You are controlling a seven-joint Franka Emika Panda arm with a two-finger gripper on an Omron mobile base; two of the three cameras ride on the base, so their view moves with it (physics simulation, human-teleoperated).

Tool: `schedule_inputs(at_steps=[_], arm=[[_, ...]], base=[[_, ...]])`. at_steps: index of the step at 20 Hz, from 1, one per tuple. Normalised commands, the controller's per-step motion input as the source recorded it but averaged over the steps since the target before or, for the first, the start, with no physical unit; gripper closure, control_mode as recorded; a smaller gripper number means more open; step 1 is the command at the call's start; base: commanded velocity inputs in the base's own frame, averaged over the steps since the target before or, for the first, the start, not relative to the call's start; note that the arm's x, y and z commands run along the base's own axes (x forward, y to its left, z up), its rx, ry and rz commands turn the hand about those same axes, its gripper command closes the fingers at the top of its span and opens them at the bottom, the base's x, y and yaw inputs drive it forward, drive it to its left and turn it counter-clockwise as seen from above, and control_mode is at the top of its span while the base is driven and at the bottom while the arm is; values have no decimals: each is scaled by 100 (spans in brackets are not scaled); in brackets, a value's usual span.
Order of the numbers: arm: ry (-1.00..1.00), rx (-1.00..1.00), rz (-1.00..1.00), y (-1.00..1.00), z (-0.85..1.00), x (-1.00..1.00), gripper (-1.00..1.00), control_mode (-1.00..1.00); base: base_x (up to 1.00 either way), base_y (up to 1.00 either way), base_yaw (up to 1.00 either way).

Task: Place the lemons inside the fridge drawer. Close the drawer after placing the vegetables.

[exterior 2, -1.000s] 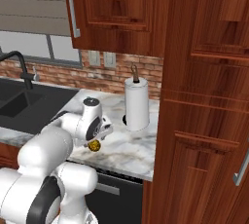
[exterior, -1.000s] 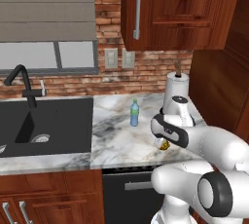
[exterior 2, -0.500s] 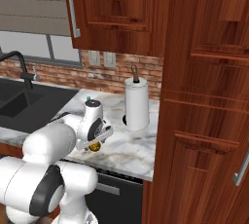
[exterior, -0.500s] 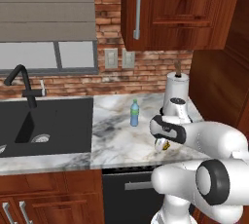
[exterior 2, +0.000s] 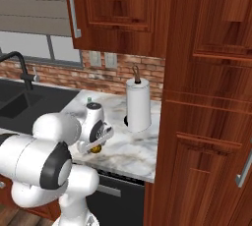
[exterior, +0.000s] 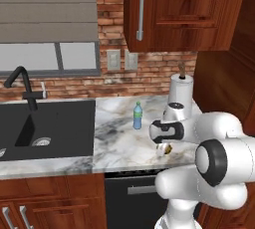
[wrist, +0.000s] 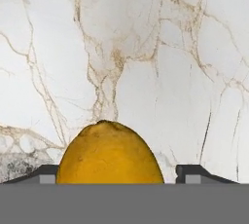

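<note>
One lemon, bright yellow and oval, lies on the white marble counter. In the hand view it sits between my two dark fingertips: the left fingertip is right against its side, while the right fingertip stands a little apart from it. My gripper points down over the lemon near the counter's front edge, right of the bottle. From the right base view the lemon peeks out under the gripper. The jaws are open, partly narrowed around the fruit. The fridge drawer is out of view.
A clear green-capped bottle stands left of the gripper. A paper towel roll stands behind it by the brick wall. The black sink with its faucet lies far left. Tall wooden cabinets rise at the counter's right end.
The arm has leaned further over the counter, bringing the hand down over the lemon. The jaws have narrowed from fully wide towards the fruit.
</note>
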Motion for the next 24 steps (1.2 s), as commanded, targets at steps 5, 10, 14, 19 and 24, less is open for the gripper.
schedule_inputs(at_steps=[5, 10, 14, 19, 24], arm=[[1, -5, 6, 15, -19, 0, 100, -100], [-3, -1, 1, 3, 15, -22, 100, -100], [-20, 0, 0, 3, 84, -47, 100, -100], [-22, 0, 0, 9, 100, -59, 100, -100], [-17, 0, 0, 28, 96, -53, 100, -100]], base=[[0, 0, 0], [0, 0, 0], [0, 0, 0], [0, 0, 0], [0, 0, 0]])
